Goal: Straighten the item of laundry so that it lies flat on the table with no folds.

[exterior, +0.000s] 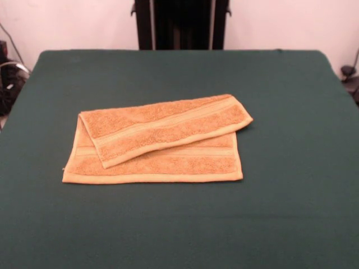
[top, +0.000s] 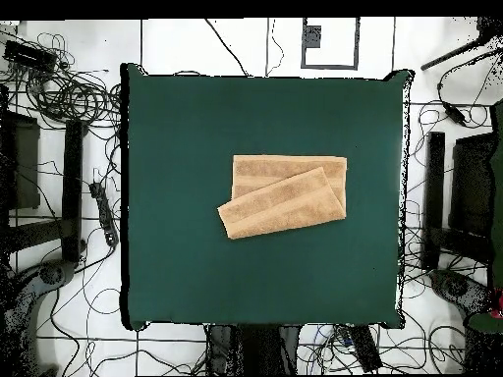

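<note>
1. Since no gripper is shown in either view, its state cannot be told, and no direction from it to the towel (exterior: 162, 148) can be read; only the dark pedestal (exterior: 180, 23) is seen beyond the table's far edge in the front view.
2. The towel is found near the middle of the table (exterior: 291, 84), well apart from every edge, with its long axis running across the picture in both views.
3. One layer is seen lying flat as a rectangle; a second layer (exterior: 168, 128) is folded back over it and lies askew, so that its long edge crosses the lower layer at a slant.
4. It is judged that the coming move turns on this slanted flap: it must be gripped at a free corner and drawn away from the fold line, toward the pedestal side.
5. By the overhead view the plan outline is given: the flap (top: 283, 203) overhangs the lower layer at one corner. By the front view the woven bands and the lifted flap edge are shown instead.
6. The task is judged not yet done.
</note>
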You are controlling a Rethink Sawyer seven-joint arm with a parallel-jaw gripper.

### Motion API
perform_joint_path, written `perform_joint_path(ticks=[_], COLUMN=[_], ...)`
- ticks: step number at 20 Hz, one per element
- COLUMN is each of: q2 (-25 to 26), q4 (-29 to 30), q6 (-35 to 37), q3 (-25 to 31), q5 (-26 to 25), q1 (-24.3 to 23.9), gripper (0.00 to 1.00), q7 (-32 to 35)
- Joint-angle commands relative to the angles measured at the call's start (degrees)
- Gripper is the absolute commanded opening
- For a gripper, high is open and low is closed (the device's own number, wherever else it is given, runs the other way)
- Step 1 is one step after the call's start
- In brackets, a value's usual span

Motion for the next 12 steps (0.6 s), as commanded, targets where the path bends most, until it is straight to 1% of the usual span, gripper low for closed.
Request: perform_joint_path(ticks=[1,3,7,12], q2=[3.04,4.29,6.66,9.13], q4=[6.0,4.96,4.0,2.96], q6=[0.79,1.51,0.69,-1.17], q3=[8.21,7.88,6.81,4.0], q5=[2.86,3.79,5.94,7.79], q1=[5.03,6.5,9.1,12.99], gripper=[0.0,0.0,0.0,0.0], q7=[-4.85,-1.42,5.17,12.61])
